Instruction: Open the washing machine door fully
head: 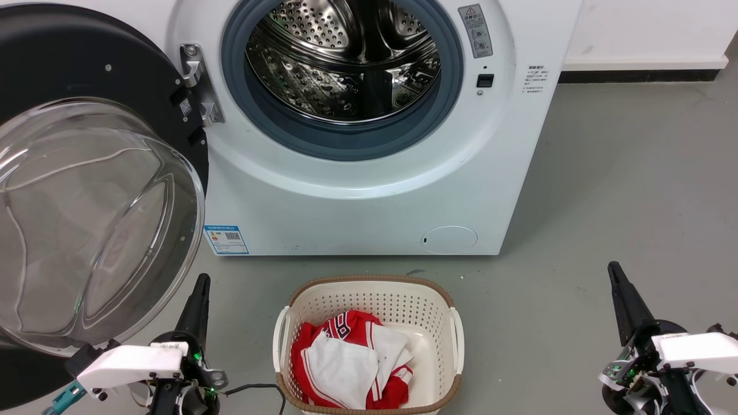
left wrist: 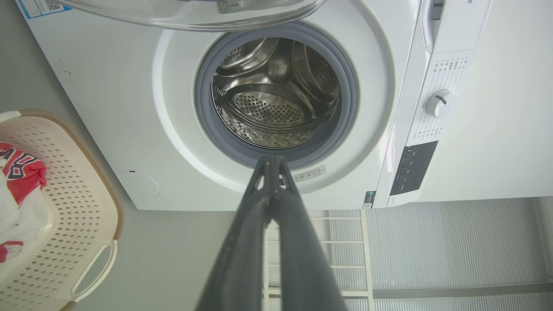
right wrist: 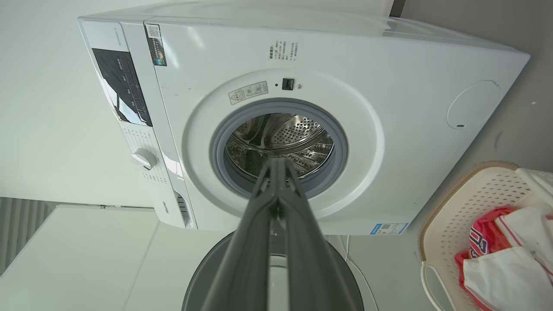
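The washing machine door (head: 75,75), a glossy black disc with a clear domed glass centre (head: 86,219), stands swung wide open at the left on its hinge (head: 199,86). Its glass edge (left wrist: 194,13) shows at the top of the left wrist view, and its black rim (right wrist: 345,276) behind my fingers in the right wrist view. The steel drum (head: 346,57) lies exposed inside the grey rubber ring. My left gripper (head: 200,282) is shut and empty, just right of the glass dome's lower edge. My right gripper (head: 613,270) is shut and empty, low at the right, away from the washer.
A cream laundry basket (head: 369,288) with red and white clothes (head: 351,363) sits on the grey floor in front of the washer (head: 369,207), between my two arms. A small round white flap (head: 448,239) is low on the washer front. Open floor lies to the right.
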### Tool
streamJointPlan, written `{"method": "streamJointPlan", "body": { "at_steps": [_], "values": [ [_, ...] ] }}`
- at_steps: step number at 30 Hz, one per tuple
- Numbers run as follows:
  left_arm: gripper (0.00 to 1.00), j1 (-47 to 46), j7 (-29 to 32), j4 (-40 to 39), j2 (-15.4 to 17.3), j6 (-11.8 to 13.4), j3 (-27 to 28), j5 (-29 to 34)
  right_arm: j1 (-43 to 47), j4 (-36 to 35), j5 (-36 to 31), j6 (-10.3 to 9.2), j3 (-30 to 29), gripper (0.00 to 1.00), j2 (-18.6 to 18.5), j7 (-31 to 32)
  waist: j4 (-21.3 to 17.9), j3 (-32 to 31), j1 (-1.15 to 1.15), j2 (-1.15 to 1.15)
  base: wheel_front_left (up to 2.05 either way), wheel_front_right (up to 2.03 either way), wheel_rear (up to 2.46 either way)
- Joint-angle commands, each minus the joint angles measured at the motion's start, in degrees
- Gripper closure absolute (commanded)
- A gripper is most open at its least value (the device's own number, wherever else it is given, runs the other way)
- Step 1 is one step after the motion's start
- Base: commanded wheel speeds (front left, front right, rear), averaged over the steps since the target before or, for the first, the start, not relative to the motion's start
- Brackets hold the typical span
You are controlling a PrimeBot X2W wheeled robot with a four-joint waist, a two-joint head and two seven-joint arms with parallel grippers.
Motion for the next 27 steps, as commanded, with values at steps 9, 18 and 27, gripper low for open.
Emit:
{"method": "streamJointPlan", "body": {
  "at_steps": [9, 18, 27],
  "values": [
    [1.00, -0.7, 1.2, 0.6, 0.0, -0.5, 0.5, -4.3, -1.2, 0.9, 4.3, -0.02, -0.5, 1.00, 0.2, 0.8, 0.1, -0.2, 0.00, 0.00, 0.00, 0.00, 0.00],
    [1.00, -0.7, 1.3, 0.6, 0.0, -0.6, 0.5, -4.7, -1.3, 0.9, 4.4, -0.02, -0.8, 1.00, 0.4, 1.2, 0.1, -0.3, 0.00, 0.00, 0.00, 0.00, 0.00],
    [1.00, -0.7, 1.3, 0.6, 0.0, -0.6, 0.5, -4.7, -1.4, 1.0, 4.3, -0.02, -1.0, 1.00, 0.6, 1.3, 0.1, -0.3, 0.00, 0.00, 0.00, 0.00, 0.00]
  ]
}}
